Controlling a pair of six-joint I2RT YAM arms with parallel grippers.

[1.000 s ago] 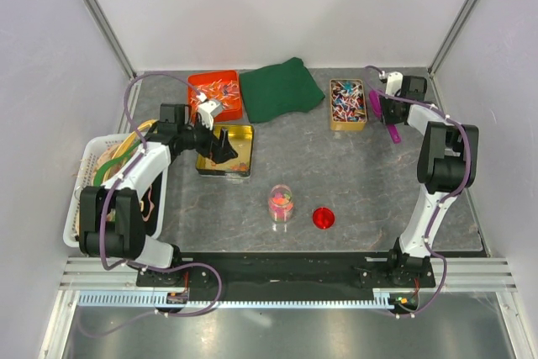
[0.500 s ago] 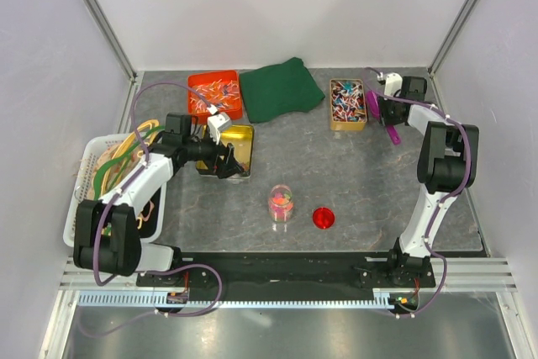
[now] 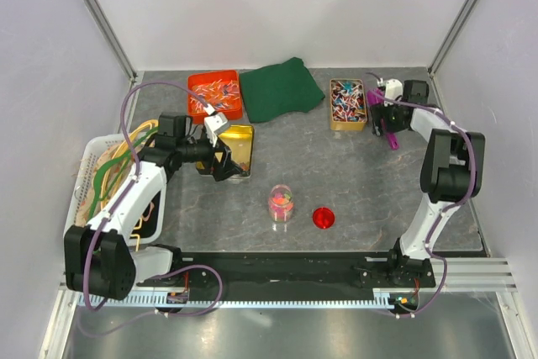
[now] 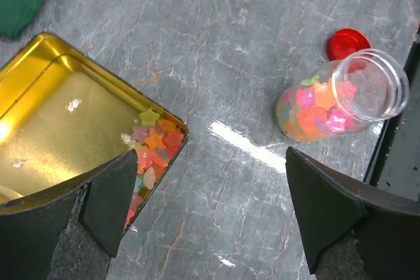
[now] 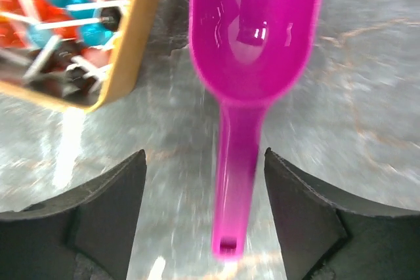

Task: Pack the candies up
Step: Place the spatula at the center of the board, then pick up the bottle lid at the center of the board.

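Loose candies (image 4: 154, 145), star-shaped in orange, pink, yellow and green, lie in the near corner of the gold tin (image 4: 59, 122). More candies (image 4: 315, 106) fill the clear jar (image 3: 281, 203), which stands open beside its red lid (image 3: 324, 218). My left gripper (image 4: 210, 162) hangs open at the tin's corner, over bare table between tin and jar, holding nothing. At the back right my right gripper (image 5: 205, 155) is open astride the handle of a magenta scoop (image 5: 252, 44). The scoop lies on the table with neither finger touching it.
An orange tray (image 3: 214, 94) of slim wrapped sweets and a green cloth (image 3: 282, 88) sit at the back. A wooden box (image 3: 347, 103) of lollipops stands just left of the scoop. A white basket (image 3: 88, 182) of cables is at the far left.
My right gripper has opened wide around the scoop handle. The left gripper has shifted off the tin's middle towards its near right corner, staying open.
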